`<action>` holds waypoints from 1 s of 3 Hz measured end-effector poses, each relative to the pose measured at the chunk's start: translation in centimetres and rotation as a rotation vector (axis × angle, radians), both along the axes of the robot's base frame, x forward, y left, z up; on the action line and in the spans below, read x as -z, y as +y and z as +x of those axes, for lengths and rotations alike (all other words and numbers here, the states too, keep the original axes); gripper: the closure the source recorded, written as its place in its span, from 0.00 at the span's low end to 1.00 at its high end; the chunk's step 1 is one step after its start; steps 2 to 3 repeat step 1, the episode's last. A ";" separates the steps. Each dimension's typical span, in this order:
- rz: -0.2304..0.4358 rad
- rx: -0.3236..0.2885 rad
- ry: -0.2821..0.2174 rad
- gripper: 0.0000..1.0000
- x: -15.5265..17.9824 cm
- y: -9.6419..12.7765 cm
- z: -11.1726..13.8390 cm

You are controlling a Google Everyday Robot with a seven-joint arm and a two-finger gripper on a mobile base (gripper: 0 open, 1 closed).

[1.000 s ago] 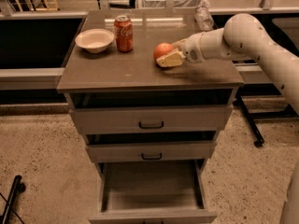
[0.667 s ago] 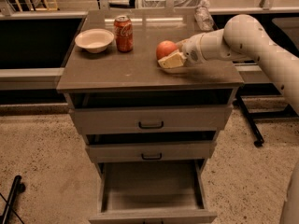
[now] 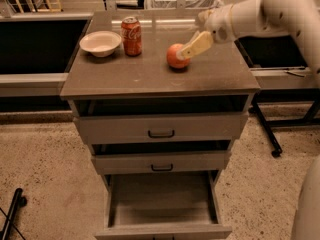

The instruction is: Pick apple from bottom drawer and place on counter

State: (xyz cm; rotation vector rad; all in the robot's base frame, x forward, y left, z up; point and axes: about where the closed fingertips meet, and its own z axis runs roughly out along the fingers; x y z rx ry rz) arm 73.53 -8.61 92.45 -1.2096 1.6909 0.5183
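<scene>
Gripper [image 3: 187, 50] (smooth cream shell) at round apple [image 3: 174, 58], glossy grey-brown counter [image 3: 145, 78]

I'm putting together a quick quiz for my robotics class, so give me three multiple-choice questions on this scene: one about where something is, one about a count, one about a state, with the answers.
1. Where is the apple?
A. On the floor
B. On the counter, right of the soda can
C. On top of that can

2. How many things sit on the counter?
A. Four
B. One
C. Five

3. The bottom drawer is:
A. Shut
B. Pulled out, holding a can
C. Pulled out, its floor bare

Answers:
1 B: the apple rests on the slab, with the gripper at its upper right side.
2 A: the bowl, the soda can, the apple and a clear plastic item are there.
3 C: it juts out below the two drawers above, and nothing lies on the floor that shows.
</scene>
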 end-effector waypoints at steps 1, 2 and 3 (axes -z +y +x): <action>-0.028 -0.039 -0.091 0.00 -7.0 -2.7 -3.4; -0.028 -0.039 -0.091 0.00 -7.0 -2.7 -3.4; -0.028 -0.039 -0.091 0.00 -7.0 -2.7 -3.4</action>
